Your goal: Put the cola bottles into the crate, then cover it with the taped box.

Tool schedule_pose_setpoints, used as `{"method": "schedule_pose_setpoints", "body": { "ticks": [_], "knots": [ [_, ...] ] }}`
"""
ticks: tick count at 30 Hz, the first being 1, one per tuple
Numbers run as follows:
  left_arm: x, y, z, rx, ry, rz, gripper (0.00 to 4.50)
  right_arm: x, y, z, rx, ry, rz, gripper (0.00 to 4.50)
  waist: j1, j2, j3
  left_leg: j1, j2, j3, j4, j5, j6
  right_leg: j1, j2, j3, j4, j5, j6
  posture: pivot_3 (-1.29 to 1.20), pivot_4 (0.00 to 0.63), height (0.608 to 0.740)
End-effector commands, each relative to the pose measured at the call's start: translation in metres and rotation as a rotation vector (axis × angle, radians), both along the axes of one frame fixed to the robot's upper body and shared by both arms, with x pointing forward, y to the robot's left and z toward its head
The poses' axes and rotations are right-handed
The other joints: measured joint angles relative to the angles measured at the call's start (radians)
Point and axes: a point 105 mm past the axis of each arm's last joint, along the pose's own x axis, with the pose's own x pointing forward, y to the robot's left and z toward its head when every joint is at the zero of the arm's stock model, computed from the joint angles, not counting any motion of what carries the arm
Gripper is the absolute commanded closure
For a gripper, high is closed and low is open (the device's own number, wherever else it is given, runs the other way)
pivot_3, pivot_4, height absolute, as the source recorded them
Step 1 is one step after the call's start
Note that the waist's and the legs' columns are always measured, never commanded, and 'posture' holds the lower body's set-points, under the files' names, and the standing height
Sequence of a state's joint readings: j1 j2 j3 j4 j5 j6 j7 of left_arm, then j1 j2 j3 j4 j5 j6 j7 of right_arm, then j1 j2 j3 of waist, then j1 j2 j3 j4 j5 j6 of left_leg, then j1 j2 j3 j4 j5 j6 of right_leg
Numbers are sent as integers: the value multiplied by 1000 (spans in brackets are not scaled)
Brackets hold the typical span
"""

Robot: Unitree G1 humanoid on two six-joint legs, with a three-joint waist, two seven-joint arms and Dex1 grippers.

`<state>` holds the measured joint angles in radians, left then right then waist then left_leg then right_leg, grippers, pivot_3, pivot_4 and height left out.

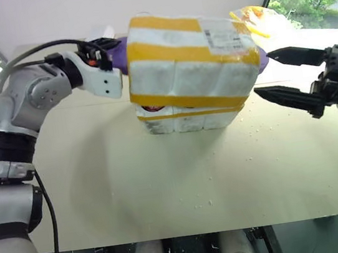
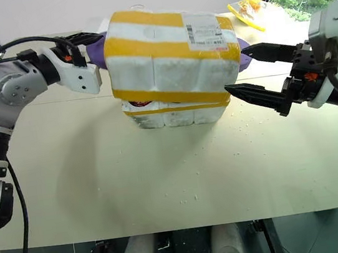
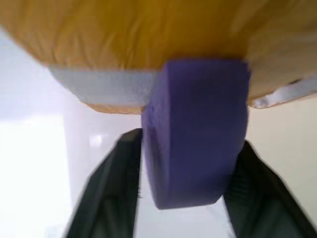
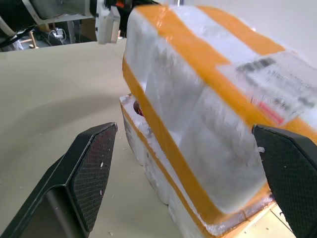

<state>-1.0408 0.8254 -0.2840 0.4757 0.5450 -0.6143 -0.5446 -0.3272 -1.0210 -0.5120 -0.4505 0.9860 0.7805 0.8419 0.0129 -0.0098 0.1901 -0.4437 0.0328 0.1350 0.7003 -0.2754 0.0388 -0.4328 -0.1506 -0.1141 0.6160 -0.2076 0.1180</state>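
Note:
The taped box (image 1: 191,60) lies tilted on top of the crate (image 1: 181,123), with its left side lifted. Through the gap under that raised edge a red bit of a cola bottle (image 1: 154,108) shows inside the crate. My left gripper (image 3: 193,163) reaches the box's left end, and its open fingers (image 3: 114,183) flank a purple handle (image 3: 198,129) fixed there. My right gripper (image 1: 263,74) stands open at the box's right end, one finger above and one below, around a second purple handle (image 1: 262,58) without touching it.
A clear plastic bag (image 1: 255,20) with yellow contents lies at the back right of the beige table (image 1: 133,182). White foam crumbs (image 1: 198,203) are scattered toward the front edge. Open tabletop lies in front of the crate.

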Motion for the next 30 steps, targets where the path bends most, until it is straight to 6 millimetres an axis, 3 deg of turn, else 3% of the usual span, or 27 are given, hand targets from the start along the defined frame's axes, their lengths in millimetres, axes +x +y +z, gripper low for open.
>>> {"method": "schedule_pose_setpoints", "body": {
  "ticks": [1,7,9,11,13,15,17,20,24,30],
  "knots": [
    [-10,7,15,-18,-36,14,127,-2,0,8,-6,-46,15,0,-1,0,0,0,0,0,0,0,0,0,0,0,0,0,0,0,150,740],
    [-19,37,3,-140,146,107,53,1,-7,4,-24,-29,2,0,-2,0,0,0,0,0,0,0,0,0,0,0,0,0,0,0,150,740],
    [-26,52,6,-411,363,122,53,2,-13,-1,-26,-9,-8,0,-1,0,0,0,0,0,0,0,0,0,0,0,0,0,0,0,150,740],
    [-33,59,7,-566,515,106,53,3,-16,-3,-27,1,-14,0,0,0,0,0,1,0,1,0,0,0,0,0,1,0,0,0,150,740],
    [-55,65,10,-833,883,36,53,4,-20,-8,-30,24,-20,0,-2,0,0,0,1,0,1,0,0,1,0,0,1,0,1,0,150,740],
    [-87,64,32,-1009,1158,-174,53,4,-25,-14,-34,54,-28,0,-5,0,0,1,1,-1,1,0,0,1,0,0,2,-1,2,0,150,740],
    [-106,64,39,-1028,1291,-245,53,5,-28,-19,-44,81,-31,0,-8,0,0,1,3,-1,1,0,0,1,0,1,3,-2,3,0,150,740],
    [-119,61,27,-969,1374,-217,53,4,-30,-26,-50,111,-22,0,-5,1,0,3,1,-1,1,0,-1,2,0,1,3,-3,4,0,150,740],
    [-128,52,2,-891,1426,-162,53,3,-28,-35,-69,149,-5,0,-2,2,-1,7,0,-1,0,0,-1,7,0,1,2,-3,3,0,150,740],
    [-124,47,-6,-883,1386,-136,53,5,-25,-36,-66,149,-2,0,-2,1,-1,7,0,-1,0,0,-1,6,0,1,2,-3,3,0,150,740]
  ]
}}
